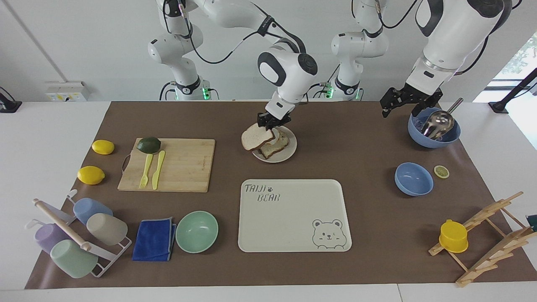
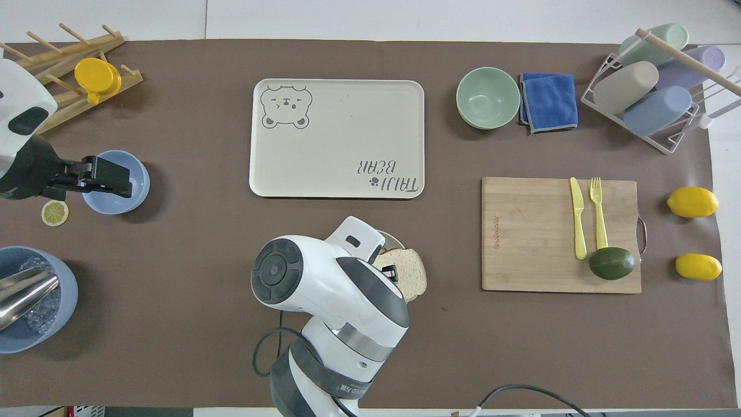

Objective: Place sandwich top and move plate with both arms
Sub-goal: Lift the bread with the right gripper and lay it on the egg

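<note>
R pincer [image 1: 270,123] clamps sandwich top [image 1: 256,137], tilted over plate [image 1: 289,152]; L pincer [image 1: 403,102] spread, empty.

White table [image 1: 54,126] covered across most of top by brown mat [image 1: 356,147]. Plain white wall [image 1: 84,46] seen above table edge at robots' end. Small white wall box [image 1: 67,91] mounted low on wall, just above table edge at right arm's end. Window [image 1: 520,56] with daylight and greenery seen past table's left-arm end. Lighting even, shadows soft.
</note>
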`<state>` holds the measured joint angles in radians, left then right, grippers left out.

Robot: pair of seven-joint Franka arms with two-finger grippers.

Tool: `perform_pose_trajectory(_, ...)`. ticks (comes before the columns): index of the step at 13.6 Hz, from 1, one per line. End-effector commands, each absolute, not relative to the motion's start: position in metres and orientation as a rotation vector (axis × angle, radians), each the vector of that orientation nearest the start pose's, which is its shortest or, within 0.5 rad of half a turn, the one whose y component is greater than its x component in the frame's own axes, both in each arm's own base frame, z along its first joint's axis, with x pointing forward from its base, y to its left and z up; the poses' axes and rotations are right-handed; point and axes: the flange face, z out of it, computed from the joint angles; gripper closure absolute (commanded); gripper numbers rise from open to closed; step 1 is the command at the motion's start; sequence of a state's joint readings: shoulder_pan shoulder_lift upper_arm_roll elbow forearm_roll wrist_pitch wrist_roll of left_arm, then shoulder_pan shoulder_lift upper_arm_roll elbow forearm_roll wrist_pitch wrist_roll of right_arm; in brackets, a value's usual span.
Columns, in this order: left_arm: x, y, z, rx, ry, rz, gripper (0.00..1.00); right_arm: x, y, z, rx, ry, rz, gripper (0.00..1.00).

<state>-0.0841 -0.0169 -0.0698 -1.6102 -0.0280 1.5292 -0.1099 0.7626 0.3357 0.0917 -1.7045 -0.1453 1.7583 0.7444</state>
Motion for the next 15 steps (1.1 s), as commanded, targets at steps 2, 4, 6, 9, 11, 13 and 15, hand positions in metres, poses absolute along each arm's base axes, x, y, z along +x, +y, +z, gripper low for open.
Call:
perform_pose_trajectory(2, 0.53, -0.082, 0.615, -3.15, 0.071, 0.114, 0.0, 0.418, 0.465, 0.361, -3.347, -0.156, 0.181, 1.0)
perform_pose_trajectory(4, 0.531, -0.082, 0.614, -3.15, 0.07, 0.114, 0.0, 0.415, 0.463, 0.35, -3.335, -0.148, 0.168, 1.0)
perform_pose_trajectory(6, 0.531, -0.082, 0.614, -3.15, 0.07, 0.117, 0.0, 0.412, 0.462, 0.343, -3.321, -0.148, 0.153, 1.0)
perform_pose_trajectory(9, 0.53, -0.082, 0.616, -3.15, 0.071, 0.11, 0.0, 0.411, 0.464, 0.338, -3.26, -0.104, 0.156, 0.75)
perform_pose_trajectory(11, 0.53, -0.082, 0.615, -3.15, 0.07, 0.112, 0.0, 0.413, 0.466, 0.343, -3.25, -0.099, 0.148, 0.39)
perform_pose_trajectory(13, 0.531, -0.082, 0.615, -3.15, 0.07, 0.112, 0.0, 0.429, 0.451, 0.375, -3.219, -0.062, 0.088, 0.0)
perform_pose_trajectory(15, 0.531, -0.082, 0.615, -3.15, 0.07, 0.112, 0.0, 0.46, 0.403, 0.426, -3.191, -0.016, 0.032, 0.0)
